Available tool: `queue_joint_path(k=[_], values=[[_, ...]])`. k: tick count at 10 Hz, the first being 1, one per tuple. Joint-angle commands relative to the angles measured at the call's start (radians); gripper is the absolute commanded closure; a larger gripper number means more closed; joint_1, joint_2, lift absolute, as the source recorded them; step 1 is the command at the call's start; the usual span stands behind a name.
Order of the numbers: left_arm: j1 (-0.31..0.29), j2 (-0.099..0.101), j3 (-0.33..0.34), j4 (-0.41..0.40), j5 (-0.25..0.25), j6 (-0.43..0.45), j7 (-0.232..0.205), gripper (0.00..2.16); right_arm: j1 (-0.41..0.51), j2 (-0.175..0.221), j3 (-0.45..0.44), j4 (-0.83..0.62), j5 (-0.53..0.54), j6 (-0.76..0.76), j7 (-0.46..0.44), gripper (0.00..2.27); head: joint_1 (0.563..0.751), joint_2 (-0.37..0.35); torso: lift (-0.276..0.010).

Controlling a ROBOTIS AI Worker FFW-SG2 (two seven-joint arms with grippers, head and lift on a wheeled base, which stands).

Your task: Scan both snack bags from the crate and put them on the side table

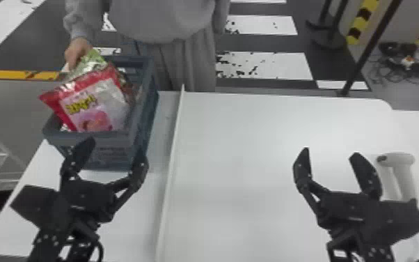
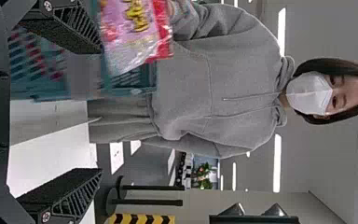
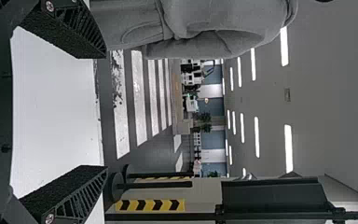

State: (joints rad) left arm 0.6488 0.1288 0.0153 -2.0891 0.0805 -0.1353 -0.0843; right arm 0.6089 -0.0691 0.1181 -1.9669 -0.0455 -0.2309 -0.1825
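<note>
Red and pink on the nearer snack bag [image 1: 95, 104], green on the other snack bag [image 1: 88, 62] behind; both tilted in the grey-blue crate [image 1: 145, 122], with a person's hand [image 1: 76, 50] at the green one's upper edge. On the white desk [image 1: 236, 156] with the crate, left of the raised divider [image 1: 173, 153]. Left tool [image 1: 116, 148] open and empty, spread near the crate's robot-side wall. Right tool [image 1: 329, 153] likewise open and empty, above the right part of the desk, beside the white handheld scanner [image 1: 398, 159]. Judging by this layout, at the very start: seemingly waiting for the bags to be settled in the crate, with picking and scanning yet to come. Next, let the hand withdraw, then raise the left tool over the crate rim and close on the top of one bag, gently enough to spare the crinkly film. Meanwhile, grasp the scanner by its handle with the right tool. Afterwards, turn the bag's code toward the scanner, scan, set down on the side table, and repeat with the other bag.
</note>
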Motion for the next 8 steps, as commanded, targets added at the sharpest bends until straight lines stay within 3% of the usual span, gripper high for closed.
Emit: queue_joint_path(k=[1, 2, 4, 6, 8], values=[[0.000, 0.000, 0.000, 0.000, 0.010, 0.006, 0.000, 0.09, 0.000, 0.000, 0.000, 0.000, 0.001, 0.000, 0.000, 0.08, 0.695, 0.018, -0.087], [-0.002, 0.000, 0.000, 0.000, 0.025, 0.009, 0.000, 0.09, 0.000, 0.000, 0.000, 0.000, -0.001, 0.000, 0.000, 0.08, 0.695, 0.019, -0.087], [-0.006, -0.006, 0.038, 0.000, 0.067, 0.049, -0.068, 0.06, 0.000, 0.000, 0.000, 0.002, -0.001, 0.000, 0.000, 0.08, 0.695, 0.018, -0.087], [0.003, -0.008, 0.081, -0.003, 0.085, 0.043, -0.051, 0.06, 0.002, 0.002, -0.002, 0.000, -0.001, 0.000, 0.000, 0.08, 0.695, 0.035, -0.087], [0.005, -0.008, 0.164, -0.005, 0.123, 0.046, -0.068, 0.07, 0.002, 0.002, -0.002, 0.002, -0.001, 0.000, 0.000, 0.08, 0.695, 0.067, -0.087]])
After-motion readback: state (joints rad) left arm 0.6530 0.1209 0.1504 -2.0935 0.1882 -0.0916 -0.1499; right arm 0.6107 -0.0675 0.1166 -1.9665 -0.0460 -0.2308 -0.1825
